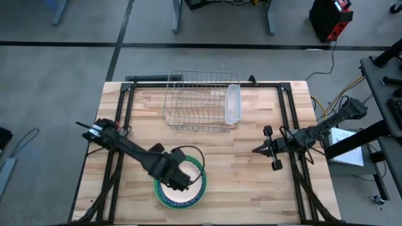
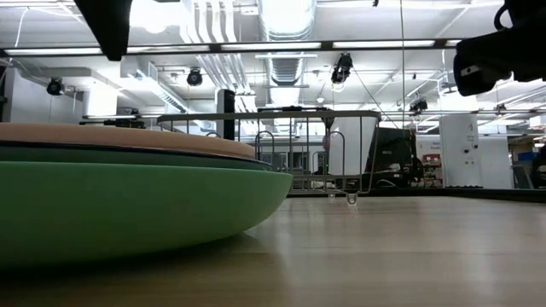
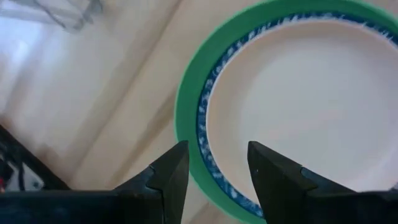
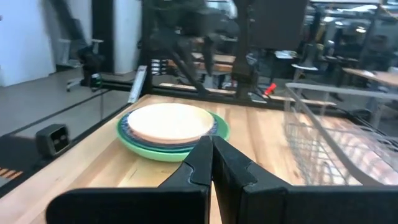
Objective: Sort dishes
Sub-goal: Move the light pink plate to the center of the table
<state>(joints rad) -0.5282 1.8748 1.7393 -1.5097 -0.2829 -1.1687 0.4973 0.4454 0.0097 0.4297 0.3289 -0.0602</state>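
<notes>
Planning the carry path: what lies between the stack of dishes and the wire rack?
In the high view, only bare wooden table separates the stack of dishes from the wire rack. The left gripper hovers over the stack itself.

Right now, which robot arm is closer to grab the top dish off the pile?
Left. The left gripper hangs open right over the stacked dishes, above the peach-pink shallow bowl on top. The right gripper is shut and off beside the pile.
</notes>
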